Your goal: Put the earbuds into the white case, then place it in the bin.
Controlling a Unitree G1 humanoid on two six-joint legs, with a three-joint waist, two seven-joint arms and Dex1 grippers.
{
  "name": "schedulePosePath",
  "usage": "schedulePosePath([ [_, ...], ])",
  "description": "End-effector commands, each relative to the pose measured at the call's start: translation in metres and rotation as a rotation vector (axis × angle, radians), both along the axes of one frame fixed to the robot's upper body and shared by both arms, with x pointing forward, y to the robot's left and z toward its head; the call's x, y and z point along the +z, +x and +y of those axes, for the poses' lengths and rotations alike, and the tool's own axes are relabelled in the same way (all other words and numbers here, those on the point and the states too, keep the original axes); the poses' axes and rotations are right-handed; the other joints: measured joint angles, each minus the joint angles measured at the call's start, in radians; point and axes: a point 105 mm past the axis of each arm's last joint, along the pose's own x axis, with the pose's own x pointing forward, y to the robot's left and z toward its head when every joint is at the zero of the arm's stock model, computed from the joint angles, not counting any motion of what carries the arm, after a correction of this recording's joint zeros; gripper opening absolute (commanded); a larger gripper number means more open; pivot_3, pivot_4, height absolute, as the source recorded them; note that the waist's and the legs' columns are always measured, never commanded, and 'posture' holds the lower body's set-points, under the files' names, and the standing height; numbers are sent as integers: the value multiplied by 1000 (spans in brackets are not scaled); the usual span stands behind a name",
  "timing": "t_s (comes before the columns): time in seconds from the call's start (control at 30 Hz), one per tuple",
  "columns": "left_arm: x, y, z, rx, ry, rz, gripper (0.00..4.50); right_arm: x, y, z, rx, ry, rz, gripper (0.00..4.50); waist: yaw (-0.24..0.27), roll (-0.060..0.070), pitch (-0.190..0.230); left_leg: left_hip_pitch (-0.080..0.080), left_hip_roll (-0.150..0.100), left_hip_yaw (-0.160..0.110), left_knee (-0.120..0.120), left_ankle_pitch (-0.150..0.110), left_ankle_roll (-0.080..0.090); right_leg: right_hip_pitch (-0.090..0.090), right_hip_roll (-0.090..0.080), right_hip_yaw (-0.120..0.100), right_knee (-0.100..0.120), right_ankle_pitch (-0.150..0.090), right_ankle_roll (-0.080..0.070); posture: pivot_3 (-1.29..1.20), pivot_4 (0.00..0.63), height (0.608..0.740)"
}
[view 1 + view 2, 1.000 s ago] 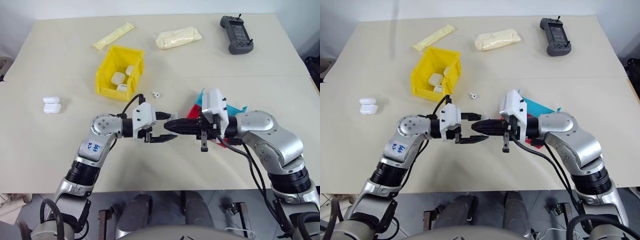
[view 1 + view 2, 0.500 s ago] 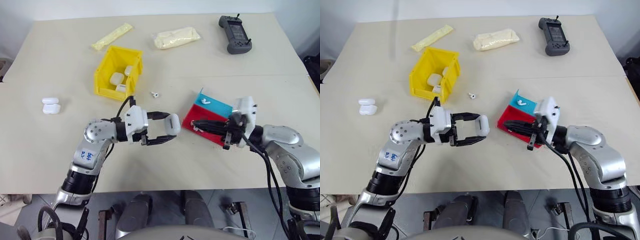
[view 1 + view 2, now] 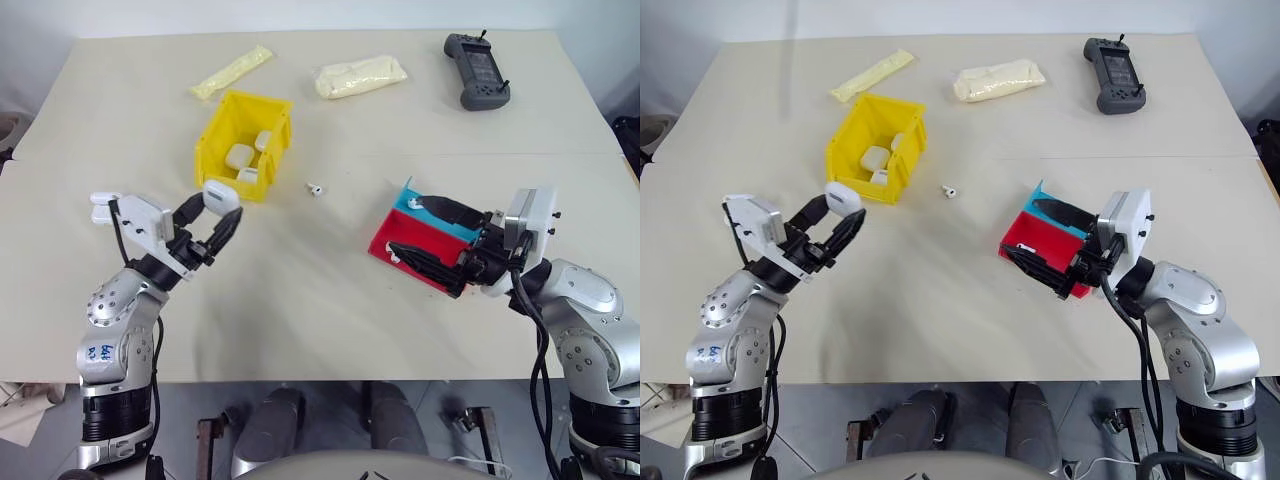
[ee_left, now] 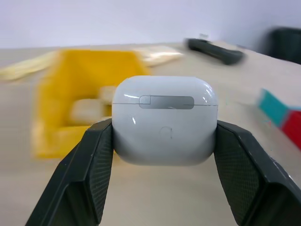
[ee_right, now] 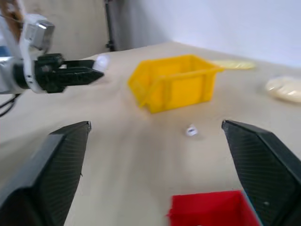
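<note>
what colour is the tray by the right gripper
Red and blue tray, clearest in the left eye view.

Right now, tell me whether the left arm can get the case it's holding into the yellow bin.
Probably yes: the left gripper holds the white case just beside the bin, nothing between them.

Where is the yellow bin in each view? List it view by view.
Left eye: the bin sits upper left of centre.
Right eye: upper left of centre too.
Left wrist: blurred, behind the white case.
Right wrist: beyond the loose earbud.
Shared landmark: the white case, close to the bin.
</note>
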Motion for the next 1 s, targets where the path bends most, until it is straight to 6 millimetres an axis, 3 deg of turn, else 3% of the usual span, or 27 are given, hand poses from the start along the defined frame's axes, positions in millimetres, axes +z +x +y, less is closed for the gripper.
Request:
schedulePosePath([
  [0.03, 26, 21, 11, 71, -24, -42, 2797, 8, -1, 6, -8, 2, -70, 4484, 0, 0, 0, 0, 0, 0, 0, 0, 0, 0, 0, 0, 1, 0, 0, 0, 150, 740],
  [0.23, 42, 75, 1, 47, 35, 15, 2797, 2, 0, 17, 4, -1, -73, 4484, -6, -1, 0, 0, 0, 0, 0, 0, 0, 0, 0, 0, 5, 0, 0, 0, 150, 740],
  [0.43, 42, 106, -11, -12, 98, 53, 2797, 3, 1, 23, -4, 13, -87, 4484, -15, -1, 0, 0, -1, 1, 0, 0, 0, -1, 1, -1, 4, 0, 0, 0, 150, 740],
  [0.57, 41, 111, -13, -30, 150, 56, 4029, 4, 2, 24, -18, 23, -90, 4500, -27, -1, 0, 0, -1, 1, -1, 0, 0, -1, 0, -2, 4, 0, 0, 0, 150, 740],
  [0.6, 41, 110, -12, -33, 150, 50, 4422, 3, 2, 24, -20, 25, -88, 4500, -29, -1, 0, 0, -1, 0, -1, 0, 0, -1, 0, -2, 4, 0, 0, 0, 150, 740],
  [0.83, 49, 77, -14, -125, 187, -43, 4468, -3, 2, 20, -36, 5, -62, 4500, -35, -1, 0, 0, 0, 1, -1, 0, 0, -2, 0, -2, 5, 0, 0, 0, 150, 740],
  [1.0, 37, 12, 2, -251, 290, -43, 4468, -13, 4, 14, -12, -64, -29, 4500, -44, -1, 0, 0, 1, 1, -2, 0, 0, -2, 0, -1, 6, 0, 0, 0, 150, 740],
])
